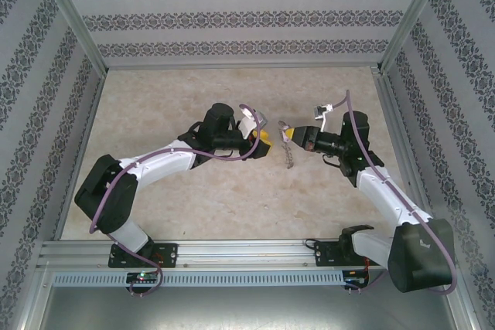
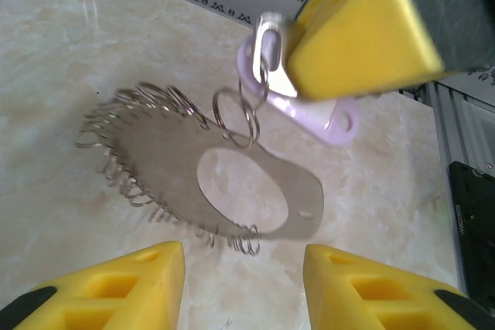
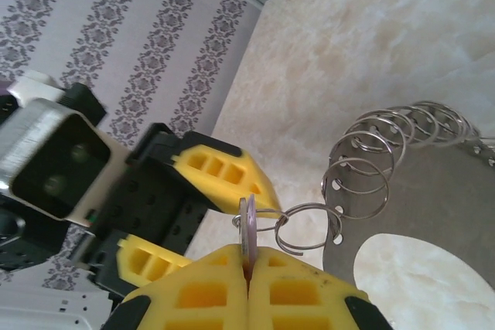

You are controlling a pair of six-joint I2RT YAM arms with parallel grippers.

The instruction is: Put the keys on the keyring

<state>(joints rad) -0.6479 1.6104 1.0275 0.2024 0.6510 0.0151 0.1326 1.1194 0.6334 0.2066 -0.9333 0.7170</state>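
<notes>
The keyring [image 2: 162, 168] is a flat grey metal plate with an oval hole, its rim fringed with many small silvery split rings. It hangs tilted above the table. The key [image 3: 247, 218], with its pale lilac tag [image 2: 309, 117], is pinched edge-on in my right gripper [image 3: 248, 256], which is shut on it. A split ring [image 3: 309, 226] runs from the key's hole to the rings on the plate. My left gripper [image 2: 244, 268] stands open just short of the plate's edge, with nothing between its fingers. From above, the two grippers [image 1: 265, 143] [image 1: 288, 138] face each other at mid-table, the keyring [image 1: 291, 157] dangling under the right one.
The pale marbled table [image 1: 232, 199] lies beneath both arms. Patterned walls and aluminium posts [image 1: 73, 17] enclose it on three sides. A metal rail [image 1: 232, 256] runs along the near edge by the arm bases.
</notes>
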